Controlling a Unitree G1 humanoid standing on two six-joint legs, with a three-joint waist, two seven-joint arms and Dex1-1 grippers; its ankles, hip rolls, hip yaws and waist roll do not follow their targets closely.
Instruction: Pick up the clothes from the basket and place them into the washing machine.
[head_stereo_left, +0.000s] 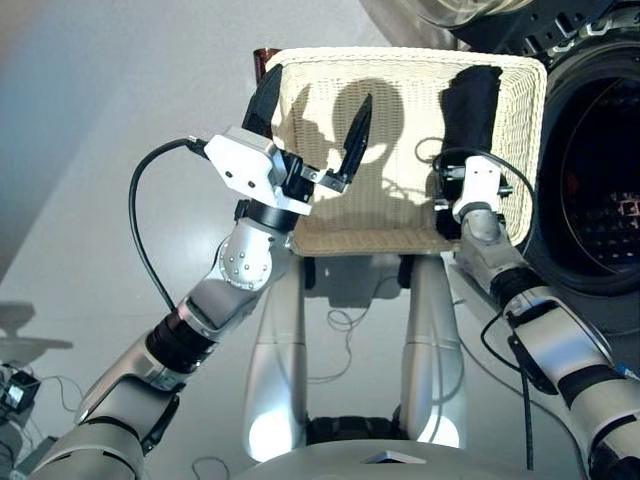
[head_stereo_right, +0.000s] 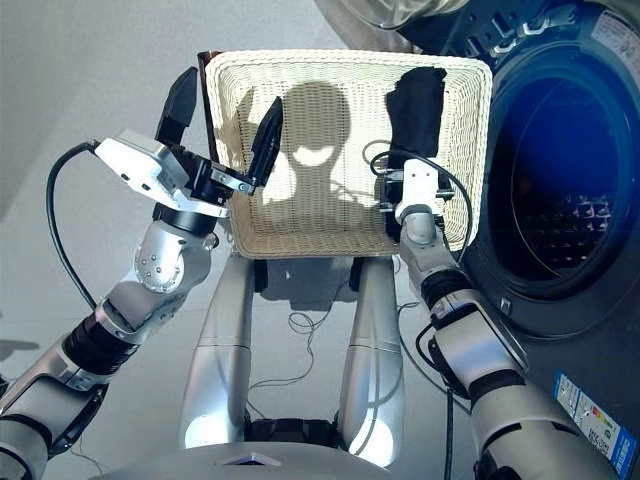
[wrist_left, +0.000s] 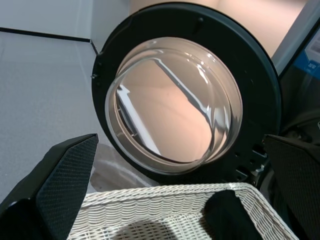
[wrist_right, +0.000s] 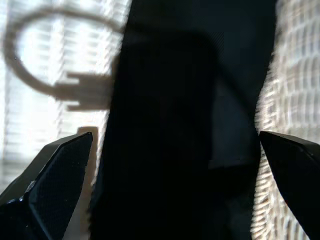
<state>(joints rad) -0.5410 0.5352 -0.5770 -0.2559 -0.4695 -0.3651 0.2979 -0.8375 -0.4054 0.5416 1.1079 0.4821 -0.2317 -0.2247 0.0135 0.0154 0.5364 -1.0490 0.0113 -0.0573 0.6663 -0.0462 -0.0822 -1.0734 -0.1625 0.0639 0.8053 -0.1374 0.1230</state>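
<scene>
The cream-white wicker basket lies in front of me, with one black cloth strip along its right side. My right gripper hangs just over the near end of this cloth, open, with one finger on each side of it and nothing gripped. My left gripper is open and empty over the basket's left rim, one finger outside it and the other over the weave. To the right is the washing machine, its drum open.
The machine's round glass door stands swung open beyond the basket's far edge. A small dark brown object shows behind the basket's far left corner. A black cable loops out from my left wrist. Grey floor lies to the left.
</scene>
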